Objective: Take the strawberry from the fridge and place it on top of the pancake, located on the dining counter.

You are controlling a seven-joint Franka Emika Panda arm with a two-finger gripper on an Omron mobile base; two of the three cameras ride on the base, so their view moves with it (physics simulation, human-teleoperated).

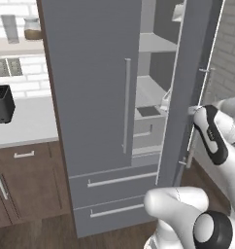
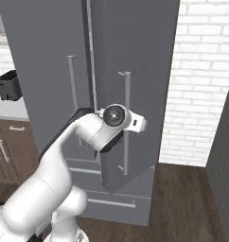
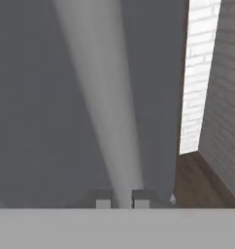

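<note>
Arm reached across to the fridge (image 1: 95,97), gripper (image 3: 122,199) clamped on the right door's handle (image 3: 105,107), door partly open.

The fridge (image 1: 92,97) was matte grey, its bar handle (image 1: 126,104) a paler grey, and its inner shelves (image 1: 151,92) pale grey. The cabinets (image 1: 27,182) were dark brown wood with silver pulls. The surface (image 1: 22,121) along the wall was white, under white brick tiles (image 1: 29,80). The toaster (image 1: 2,103) was black. The floor (image 2: 182,203) was dark brown planks, the side wall (image 2: 201,75) white brick
</note>
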